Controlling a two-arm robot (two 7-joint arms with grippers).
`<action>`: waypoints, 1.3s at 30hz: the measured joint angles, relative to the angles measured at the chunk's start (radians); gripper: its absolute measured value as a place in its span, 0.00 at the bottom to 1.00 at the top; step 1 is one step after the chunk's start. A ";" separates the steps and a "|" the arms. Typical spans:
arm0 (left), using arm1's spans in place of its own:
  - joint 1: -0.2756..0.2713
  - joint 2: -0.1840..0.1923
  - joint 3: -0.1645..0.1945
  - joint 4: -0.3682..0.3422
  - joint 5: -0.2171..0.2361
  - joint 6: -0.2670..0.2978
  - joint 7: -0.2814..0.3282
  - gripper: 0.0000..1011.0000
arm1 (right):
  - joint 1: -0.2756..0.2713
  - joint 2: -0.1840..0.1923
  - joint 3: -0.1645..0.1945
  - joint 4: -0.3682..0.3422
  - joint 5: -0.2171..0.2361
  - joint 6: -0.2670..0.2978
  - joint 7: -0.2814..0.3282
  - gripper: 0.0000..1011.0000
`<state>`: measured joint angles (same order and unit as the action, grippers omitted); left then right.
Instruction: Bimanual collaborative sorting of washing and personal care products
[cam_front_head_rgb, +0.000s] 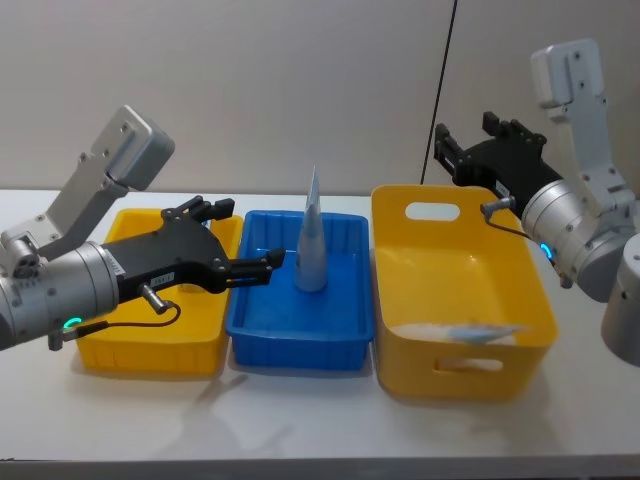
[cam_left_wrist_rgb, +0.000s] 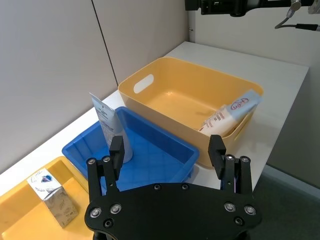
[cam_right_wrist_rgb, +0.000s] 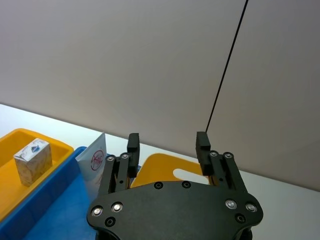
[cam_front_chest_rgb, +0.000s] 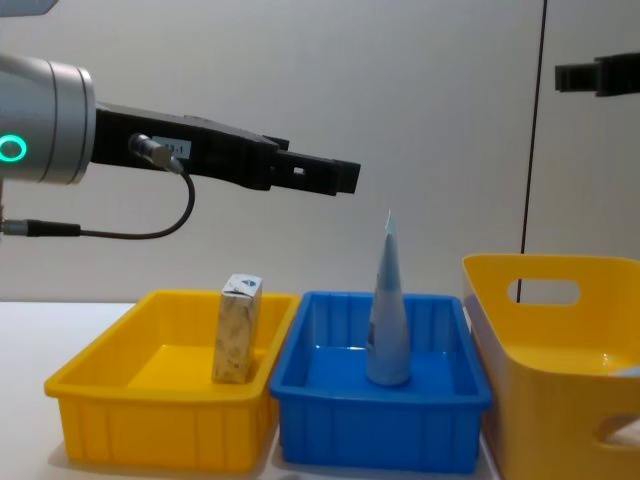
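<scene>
White tabletop is carrying three bins. At 12 o'clock of the blue plastic tray a pale-blue tapering squeeze tube is standing upright. Left gripper and right gripper are being held released, empty; retrieval from the yellow handled basket is judged next.

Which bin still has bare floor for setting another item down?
All three: the blue tray beside its upright tube, the small yellow tray left of the pack, the big yellow bin toward its handle. Both hands hover open.
</scene>
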<state>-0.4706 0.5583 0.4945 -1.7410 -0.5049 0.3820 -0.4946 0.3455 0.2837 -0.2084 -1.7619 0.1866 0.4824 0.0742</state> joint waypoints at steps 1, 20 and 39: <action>0.000 0.000 0.000 0.000 0.000 0.000 0.000 0.99 | 0.000 0.000 0.000 0.000 0.000 0.000 0.000 0.61; 0.000 0.000 0.000 0.000 0.000 0.000 0.000 0.99 | -0.004 0.000 0.000 0.001 0.000 -0.003 0.010 0.99; 0.000 0.000 0.000 0.000 0.000 0.000 0.000 0.99 | -0.039 0.024 -0.012 -0.004 0.082 -0.104 0.174 0.99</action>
<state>-0.4706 0.5582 0.4945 -1.7410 -0.5049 0.3821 -0.4946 0.3062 0.3080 -0.2203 -1.7655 0.2683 0.3785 0.2482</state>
